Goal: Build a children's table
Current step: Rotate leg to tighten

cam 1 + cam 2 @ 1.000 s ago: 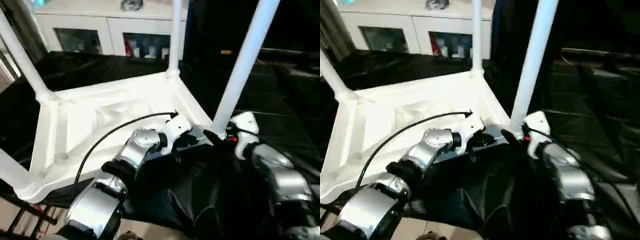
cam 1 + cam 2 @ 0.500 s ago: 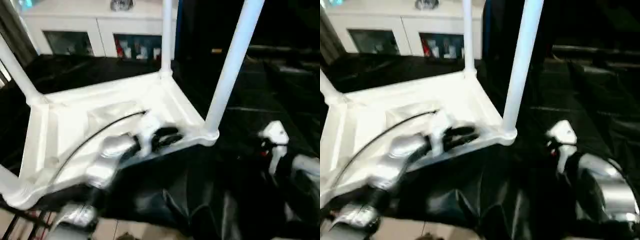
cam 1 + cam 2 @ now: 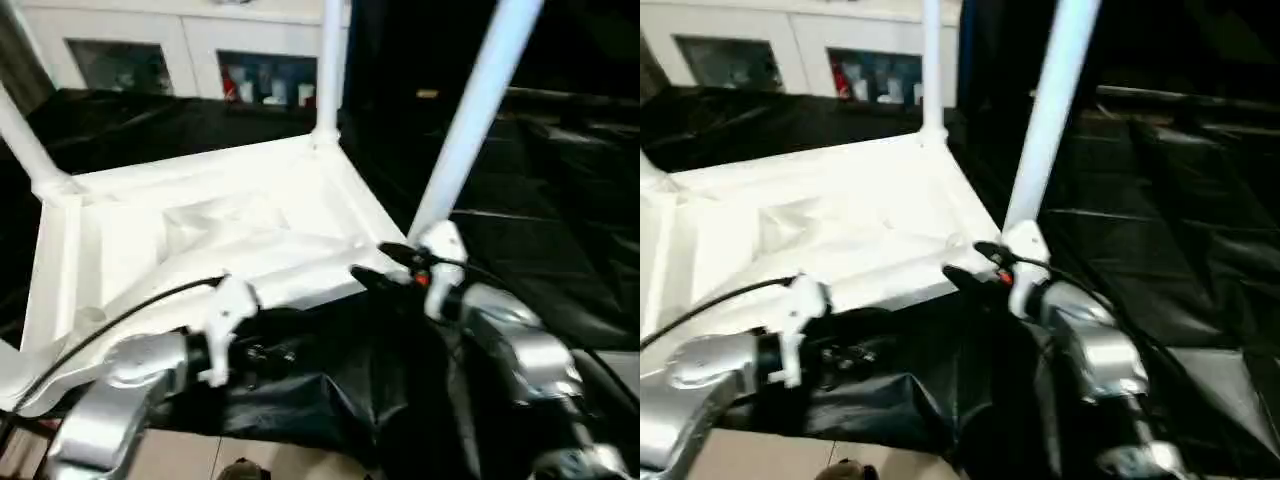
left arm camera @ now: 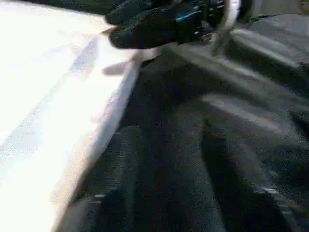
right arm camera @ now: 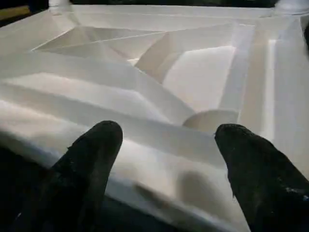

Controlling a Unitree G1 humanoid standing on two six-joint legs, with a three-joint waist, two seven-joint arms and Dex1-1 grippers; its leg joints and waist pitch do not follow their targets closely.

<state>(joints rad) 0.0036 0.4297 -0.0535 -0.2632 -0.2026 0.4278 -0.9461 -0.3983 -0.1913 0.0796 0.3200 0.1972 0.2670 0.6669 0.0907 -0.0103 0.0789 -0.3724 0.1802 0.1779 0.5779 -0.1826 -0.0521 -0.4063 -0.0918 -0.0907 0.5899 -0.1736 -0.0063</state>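
On a work table draped in black cloth (image 3: 560, 260), a white children's tabletop (image 3: 210, 240) lies upside down, its ribbed underside facing up and legs standing in its corner sockets. From the head camera, one leg (image 3: 478, 110) rises at about 1 o'clock from the near right corner, another leg (image 3: 329, 65) stands at 12 o'clock at the far right corner, and a third leg (image 3: 22, 140) leans out at 10 o'clock. Behind the table, at 11 o'clock, a white cabinet (image 3: 190, 45) with glass doors lines the back of the room.

The right gripper (image 3: 385, 265) sits at the tabletop's near edge, just beside the base of the near right leg, its silver forearm crossing the black cloth at 4 o'clock. Its wrist camera looks between two black fingers (image 5: 91, 159) spread wide apart, holding nothing, with the tabletop's rim and ribs directly ahead of them.

The left gripper (image 3: 250, 350) hangs at 7 o'clock over the crumpled cloth just below the tabletop's near edge, a black cable (image 3: 120, 320) arching over the white plastic from its wrist. Its fingers are partly spread; whether they are opening or closing cannot be told.

The left wrist camera takes in the tabletop's edge against the black cloth and, beyond it, the right gripper's dark fingers reaching onto the white rim, a contact the head views leave unclear.
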